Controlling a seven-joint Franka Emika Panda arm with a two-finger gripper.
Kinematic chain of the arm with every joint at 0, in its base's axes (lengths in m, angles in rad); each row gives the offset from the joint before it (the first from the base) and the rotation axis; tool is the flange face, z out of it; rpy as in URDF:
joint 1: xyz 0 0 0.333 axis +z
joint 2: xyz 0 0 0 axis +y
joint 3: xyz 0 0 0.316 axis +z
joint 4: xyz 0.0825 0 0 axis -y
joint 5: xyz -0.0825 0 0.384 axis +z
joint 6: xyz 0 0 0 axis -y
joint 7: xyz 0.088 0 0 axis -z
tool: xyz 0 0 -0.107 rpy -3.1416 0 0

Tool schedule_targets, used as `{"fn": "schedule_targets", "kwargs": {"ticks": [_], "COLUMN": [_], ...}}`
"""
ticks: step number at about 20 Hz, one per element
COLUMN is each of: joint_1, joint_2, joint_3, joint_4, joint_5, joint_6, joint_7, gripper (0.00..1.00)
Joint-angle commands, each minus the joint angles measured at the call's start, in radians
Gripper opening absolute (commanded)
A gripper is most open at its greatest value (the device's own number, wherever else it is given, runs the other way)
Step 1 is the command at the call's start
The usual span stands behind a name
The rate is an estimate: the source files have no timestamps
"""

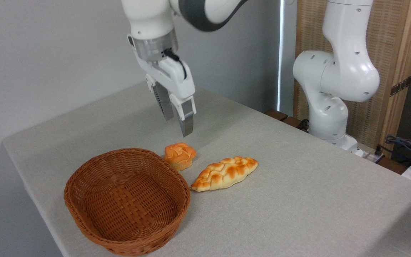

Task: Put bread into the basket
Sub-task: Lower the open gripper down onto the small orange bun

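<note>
Bread (179,155) sits on the grey surface (298,185), just beside the far rim of the basket (127,201). It is one small round bun with a lumpy orange top and a paler bottom. It is not inside the basket. One basket is on the surface. It is brown, woven and oval, and nothing lies in it. One more loaf (225,173) lies to the right of the bun. This one is long, golden and braided, and its left tip is close to the basket rim. So two baked things are on the surface, and one basket.

One white robot arm (334,78) reaches over from the right. Its pincer (178,125) hangs in the air above the bun and touches nothing. The two grey fingers (187,123) point down and stand a little apart, with a gap between them. They hold nothing.
</note>
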State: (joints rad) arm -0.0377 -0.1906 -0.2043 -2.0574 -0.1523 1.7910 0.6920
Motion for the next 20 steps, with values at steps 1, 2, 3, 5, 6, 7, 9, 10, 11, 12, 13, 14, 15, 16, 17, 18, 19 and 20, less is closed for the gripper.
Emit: {"fn": "schedule_targets", "kwargs": {"ticks": [1, 2, 3, 5, 6, 7, 9, 10, 11, 12, 13, 14, 15, 16, 17, 18, 19, 20], "joint_1": [-0.001, -0.001, -0.001, -0.001, -0.001, -0.001, -0.001, -0.001, -0.001, -0.001, -0.001, -0.001, -0.001, -0.001, -0.001, -0.001, -0.001, -0.001], "joint_2": [-0.02, -0.02, -0.02, -0.016, -0.01, 0.003, 0.02, 0.02, 0.02, 0.02, 0.022, 0.025, 0.033, 0.034, 0.034, 0.034, 0.033, 0.028], "joint_3": [-0.065, -0.079, -0.087, -0.089, -0.089, -0.089, -0.089, -0.089, -0.089, -0.089, -0.089, -0.089, -0.089, -0.09, -0.092, -0.092, -0.092, -0.093], "joint_4": [-0.139, -0.165, -0.181, -0.182, -0.184, -0.184, -0.187, -0.185, -0.185, -0.185, -0.185, -0.185, -0.185, -0.185, -0.185, -0.185, -0.184, -0.182], "joint_5": [-0.007, -0.007, -0.007, -0.007, -0.007, -0.006, 0.034, 0.077, 0.103, 0.108, 0.108, 0.108, 0.108, 0.109, 0.111, 0.111, 0.111, 0.111], "joint_6": [0.154, 0.186, 0.217, 0.266, 0.275, 0.286, 0.313, 0.323, 0.323, 0.323, 0.323, 0.323, 0.323, 0.323, 0.323, 0.323, 0.321, 0.32], "joint_7": [0.006, 0.006, 0.004, 0.0, -0.002, 0.0, 0.004, 0.004, 0.003, 0.003, 0.003, 0.003, 0.003, 0.003, 0.003, 0.003, 0.004, 0.003], "gripper": [1.0, 1.0, 1.0, 1.0, 1.0, 1.0, 1.0, 1.0, 1.0, 1.0, 1.0, 1.0, 1.0, 1.0, 1.0, 1.0, 1.0, 1.0]}}
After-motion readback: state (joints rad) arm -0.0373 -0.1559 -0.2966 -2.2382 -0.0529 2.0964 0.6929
